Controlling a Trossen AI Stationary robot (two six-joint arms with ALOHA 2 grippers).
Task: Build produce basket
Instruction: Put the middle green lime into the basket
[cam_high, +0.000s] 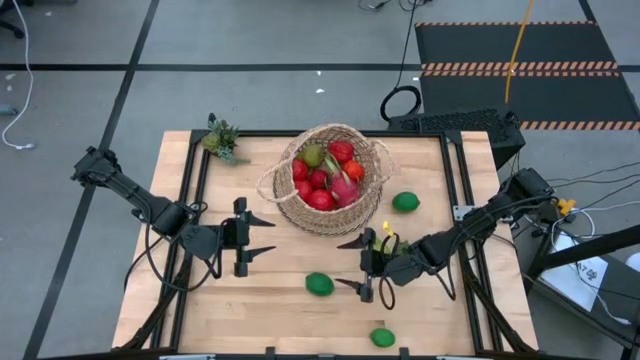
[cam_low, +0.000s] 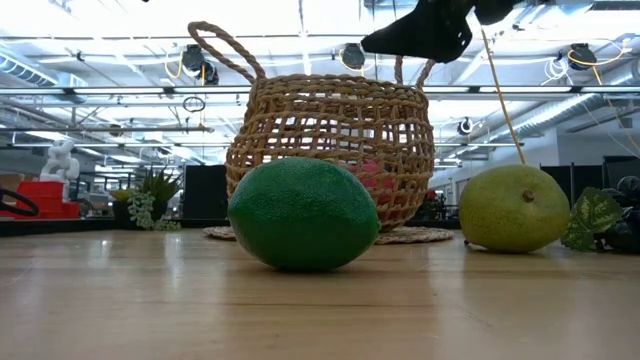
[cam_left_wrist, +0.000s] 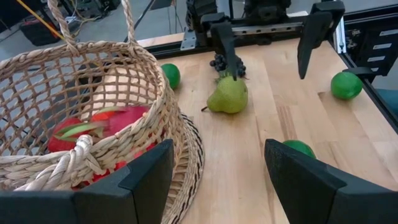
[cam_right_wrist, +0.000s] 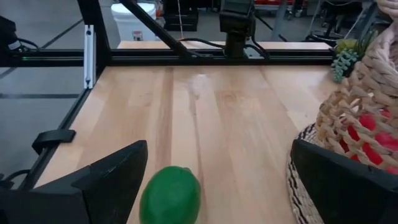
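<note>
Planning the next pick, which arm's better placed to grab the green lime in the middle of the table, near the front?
Right, probably. Its open tool sits just beside the lime, which shows right ahead in its wrist view. The left tool, also open, waits farther away.

Basket (cam_high: 325, 165) at tabletop (cam_high: 280, 310) centre holding produce (cam_high: 322, 177), plant (cam_high: 221, 139) at ten o'clock, limes at three (cam_high: 405, 202), six (cam_high: 319, 284), five (cam_high: 382, 338)

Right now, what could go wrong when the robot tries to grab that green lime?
The lime is round and lies loose on the table, so the open right gripper might nudge it and make it roll away.
</note>
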